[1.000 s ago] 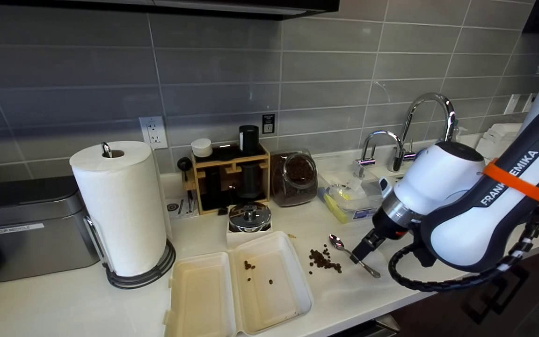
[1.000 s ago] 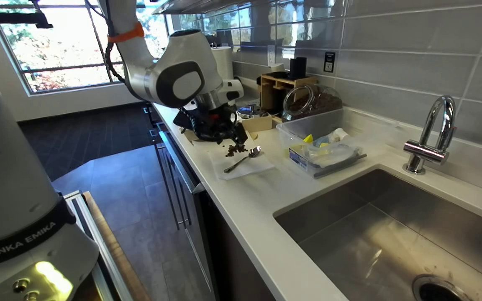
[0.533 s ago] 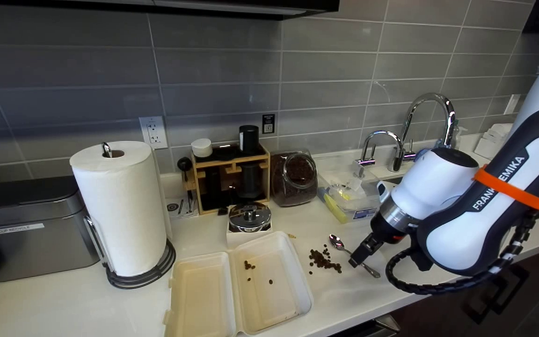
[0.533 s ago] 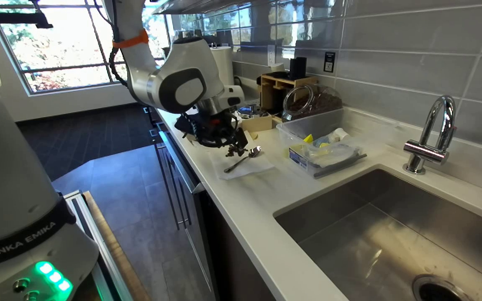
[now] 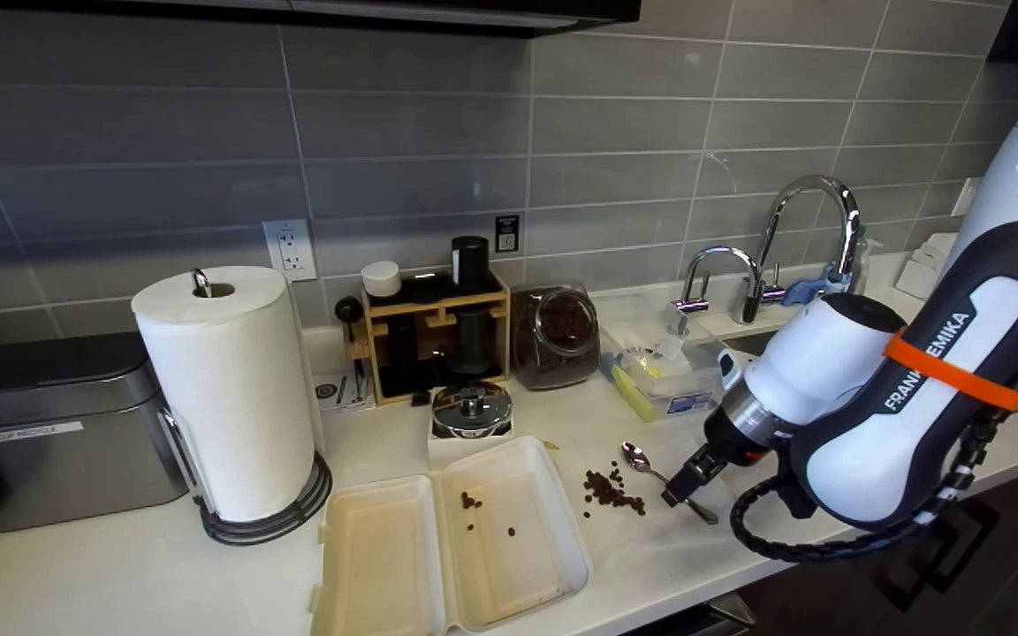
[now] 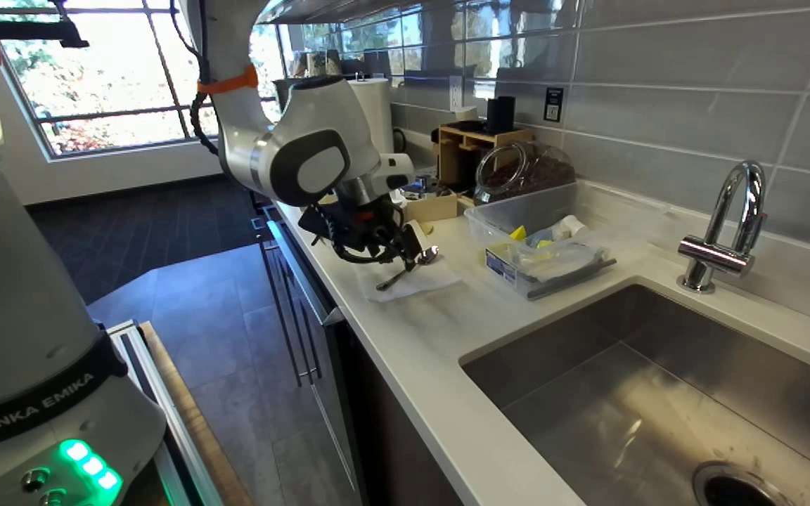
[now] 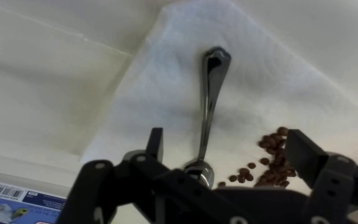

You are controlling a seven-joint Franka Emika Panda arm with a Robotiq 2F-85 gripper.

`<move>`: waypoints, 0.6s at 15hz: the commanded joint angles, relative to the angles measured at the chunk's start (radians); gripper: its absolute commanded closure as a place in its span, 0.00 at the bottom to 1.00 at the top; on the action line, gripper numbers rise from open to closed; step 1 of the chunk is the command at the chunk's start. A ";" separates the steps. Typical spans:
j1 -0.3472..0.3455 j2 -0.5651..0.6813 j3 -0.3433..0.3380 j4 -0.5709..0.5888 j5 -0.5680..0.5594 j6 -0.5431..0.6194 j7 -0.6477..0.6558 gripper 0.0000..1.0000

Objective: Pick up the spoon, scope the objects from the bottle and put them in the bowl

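On the desk (image 5: 368, 450), in both exterior views, the spoon (image 5: 636, 457) is overlapped by the claw (image 5: 671, 497). In the wrist view, the handle (image 7: 209, 105) is framed by spread fingers (image 7: 303, 152), its long axis lying across their closing line.

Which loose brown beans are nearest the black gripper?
The pile of small dark brown beans beside the slim silvery metal spoon; the other beans lie farther off, inside the white rectangular hinged container.
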 commanded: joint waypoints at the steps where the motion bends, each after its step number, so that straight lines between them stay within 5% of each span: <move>1: 0.013 0.060 -0.048 0.007 -0.022 0.077 -0.013 0.03; 5: -0.003 0.096 -0.037 0.019 -0.037 0.131 0.006 0.27; 7: -0.001 0.099 -0.033 0.023 -0.041 0.134 0.009 0.27; 8: 0.005 0.095 -0.036 0.022 -0.039 0.130 0.007 0.37; 9: 0.010 0.091 -0.039 0.022 -0.037 0.126 0.004 0.33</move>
